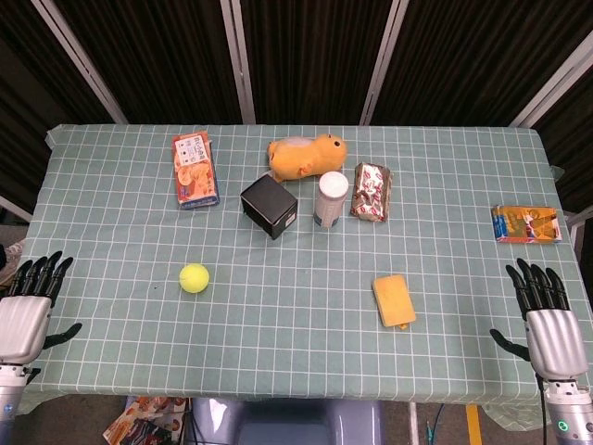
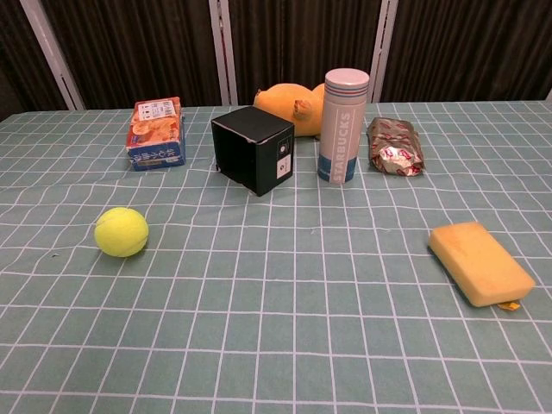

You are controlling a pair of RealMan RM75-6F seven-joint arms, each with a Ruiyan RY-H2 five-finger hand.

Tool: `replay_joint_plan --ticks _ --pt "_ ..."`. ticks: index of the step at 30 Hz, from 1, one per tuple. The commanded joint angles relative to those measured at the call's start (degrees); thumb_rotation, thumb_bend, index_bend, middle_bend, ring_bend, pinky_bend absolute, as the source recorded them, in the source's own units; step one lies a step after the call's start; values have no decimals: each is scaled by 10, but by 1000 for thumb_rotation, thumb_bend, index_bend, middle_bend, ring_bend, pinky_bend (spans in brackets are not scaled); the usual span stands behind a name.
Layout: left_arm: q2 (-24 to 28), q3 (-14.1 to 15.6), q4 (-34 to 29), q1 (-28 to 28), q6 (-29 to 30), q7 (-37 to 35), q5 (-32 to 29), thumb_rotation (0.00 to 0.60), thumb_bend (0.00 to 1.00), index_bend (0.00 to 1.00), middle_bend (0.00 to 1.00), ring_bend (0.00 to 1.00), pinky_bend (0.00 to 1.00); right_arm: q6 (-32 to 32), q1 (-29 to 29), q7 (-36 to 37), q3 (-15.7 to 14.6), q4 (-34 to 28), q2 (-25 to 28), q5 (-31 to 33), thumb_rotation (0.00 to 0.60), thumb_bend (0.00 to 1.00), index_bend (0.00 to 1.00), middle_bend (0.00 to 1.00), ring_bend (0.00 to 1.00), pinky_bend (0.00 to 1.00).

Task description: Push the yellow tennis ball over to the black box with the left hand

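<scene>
The yellow tennis ball (image 1: 195, 278) (image 2: 121, 232) lies on the green checked tablecloth, left of centre. The black box (image 1: 269, 206) (image 2: 253, 148) stands farther back and to the right of it, a few squares away. My left hand (image 1: 28, 301) hovers at the table's left front edge, fingers spread, holding nothing, well left of the ball. My right hand (image 1: 545, 311) sits at the right front edge, fingers spread and empty. Neither hand shows in the chest view.
Behind the box lies an orange plush toy (image 1: 308, 156), and left of the box a snack carton (image 1: 195, 170). A Starbucks tumbler (image 2: 343, 127) stands right of the box, a foil packet (image 1: 372, 192) beside it. A yellow sponge (image 1: 394, 299) and an orange packet (image 1: 525, 223) lie to the right.
</scene>
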Motion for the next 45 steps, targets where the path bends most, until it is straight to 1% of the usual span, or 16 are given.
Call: replay_joint_plan --ticks 1,6,10,12,15,17,18,20,21,23,26,28,31,33,39,45 --pt "1 1 -5 1 1 1 0 600 90 0 0 0 0 -2 0 3 -2 -4 3 1 600 115 0 0 0 0" --pt "6 3 -26 -5 -9 12 2 600 90 0 0 0 0 8 -5 9 -4 -8 7 -7 600 115 0 0 0 0" --pt "5 3 -27 -12 -21 23 0 600 85 0 0 0 3 11 -8 18 -10 -7 11 -13 600 115 0 0 0 0" --pt "-3 3 -19 -19 -30 13 7 600 71 0 0 0 36 13 -10 25 -11 -8 14 -16 600 115 0 0 0 0" --pt "-15 12 13 -40 -63 -10 25 600 48 0 16 29 144 15 -8 32 -13 -8 17 -24 600 115 0 0 0 0" --pt "-26 10 32 -58 -79 -14 42 600 62 11 88 114 228 15 -7 35 -15 -8 18 -31 600 115 0 0 0 0" --pt "-32 9 40 -62 -77 -13 50 600 77 45 152 179 313 15 -7 37 -16 -8 18 -32 600 115 0 0 0 0" --pt "-47 7 57 -70 -76 -10 62 600 110 174 283 306 473 13 -7 40 -18 -6 19 -33 600 115 0 0 0 0" --pt "-52 8 62 -73 -79 -10 63 600 120 245 343 358 530 12 -7 42 -18 -6 20 -34 600 115 0 0 0 0" --pt "-58 13 69 -87 -105 -11 63 600 129 321 417 418 576 9 -5 50 -20 -5 25 -36 600 114 0 0 0 0" --pt "-56 17 66 -105 -143 0 55 600 186 384 478 466 613 10 -5 65 -24 -3 30 -40 600 115 0 0 0 0" --pt "-59 16 63 -114 -161 9 47 600 270 436 528 512 653 11 -6 70 -25 -1 33 -42 600 115 0 0 0 0" --pt "-65 16 60 -128 -193 25 29 600 370 475 572 553 693 12 -7 80 -25 3 37 -39 600 115 0 0 0 0" --pt "-71 17 67 -133 -202 38 24 600 415 480 584 565 703 14 -9 84 -25 4 39 -38 600 115 0 0 0 0" --pt "-97 15 96 -156 -244 60 -4 600 440 484 583 566 709 18 -15 81 -23 3 43 -29 600 115 0 0 0 0" --pt "-120 18 117 -174 -243 74 18 600 446 507 595 576 716 10 -16 75 -25 -3 49 -22 600 114 0 0 0 0"
